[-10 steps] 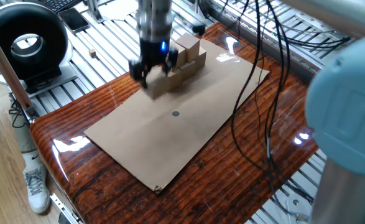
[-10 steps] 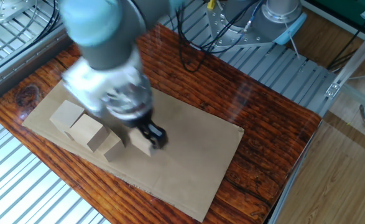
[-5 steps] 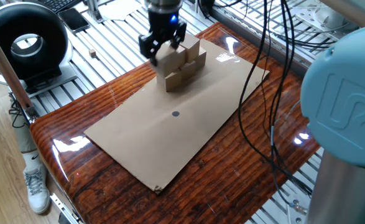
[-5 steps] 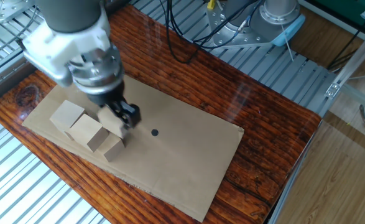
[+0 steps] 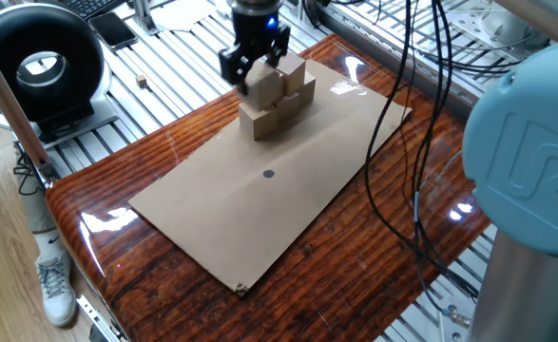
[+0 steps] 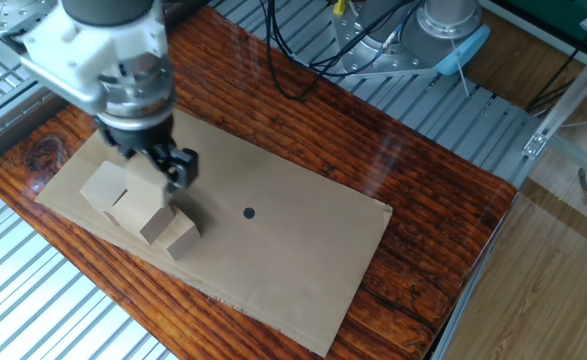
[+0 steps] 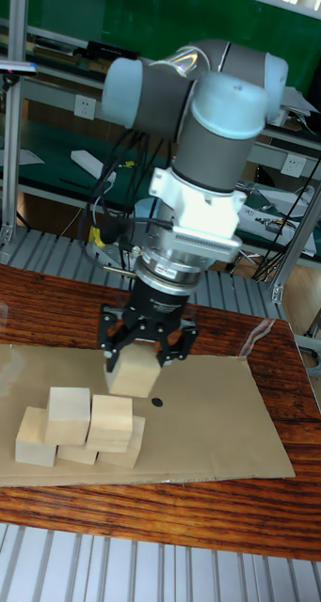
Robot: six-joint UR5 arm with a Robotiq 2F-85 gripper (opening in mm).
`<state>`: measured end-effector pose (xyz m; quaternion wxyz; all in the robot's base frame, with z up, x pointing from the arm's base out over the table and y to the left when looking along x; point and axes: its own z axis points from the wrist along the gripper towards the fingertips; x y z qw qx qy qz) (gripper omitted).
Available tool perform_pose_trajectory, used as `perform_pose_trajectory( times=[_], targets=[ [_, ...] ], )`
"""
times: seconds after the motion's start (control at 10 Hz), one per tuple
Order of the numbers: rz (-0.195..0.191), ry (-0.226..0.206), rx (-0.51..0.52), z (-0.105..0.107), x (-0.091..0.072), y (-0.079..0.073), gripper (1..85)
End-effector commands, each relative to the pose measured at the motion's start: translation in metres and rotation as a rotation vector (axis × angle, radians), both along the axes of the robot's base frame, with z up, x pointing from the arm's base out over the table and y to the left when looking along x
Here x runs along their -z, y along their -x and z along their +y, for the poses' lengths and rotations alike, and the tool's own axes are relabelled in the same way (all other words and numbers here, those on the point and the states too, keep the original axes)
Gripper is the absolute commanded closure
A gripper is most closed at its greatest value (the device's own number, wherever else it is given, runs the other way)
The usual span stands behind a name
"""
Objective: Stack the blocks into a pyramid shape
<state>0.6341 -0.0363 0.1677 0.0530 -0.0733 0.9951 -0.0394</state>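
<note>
Tall fixed view shows the gripper (image 7: 135, 362) clamped on one of the blocks (image 7: 133, 372), its dark fingers pinching two opposite side faces while the cube hangs clear above the partial pile (image 7: 80, 427). That pile sits on the cardboard sheet (image 7: 207, 423), at about 7 o'clock from the held cube. It has a bottom row with two cubes resting on it.

One fixed view puts the held cube (image 5: 261, 85) at 12 o'clock of the pile, just over its near end.

The cubes look like plain rigid wood, probably light, with flat parallel faces that suit a two-finger pinch across the middle. The wood seems smooth, so a stacked cube could slide if nudged. A gentle, level set-down, straddling two cubes beneath, looks wise.
</note>
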Motion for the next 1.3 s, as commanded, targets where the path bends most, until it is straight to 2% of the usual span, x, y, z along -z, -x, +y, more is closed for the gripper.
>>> perform_pose_trajectory(
  times=[0.0,0.1,0.2,0.3,0.5,0.6,0.9,1.2],
  targets=[
    [-0.087,-0.021,-0.016,-0.016,0.0,-0.018,80.0],
    [-0.108,-0.016,0.012,-0.019,0.0,-0.025,84.3],
    [-0.121,-0.019,0.046,-0.021,0.001,-0.031,84.7],
    [-0.125,-0.055,0.082,-0.015,0.004,-0.035,84.7],
    [-0.14,-0.101,0.136,-0.011,0.01,-0.044,84.7],
    [-0.143,-0.104,0.145,-0.012,0.012,-0.046,84.7],
    [-0.127,-0.139,0.173,-0.01,0.016,-0.042,84.7],
    [-0.085,-0.135,0.177,-0.012,0.017,-0.028,84.7]
  ],
)
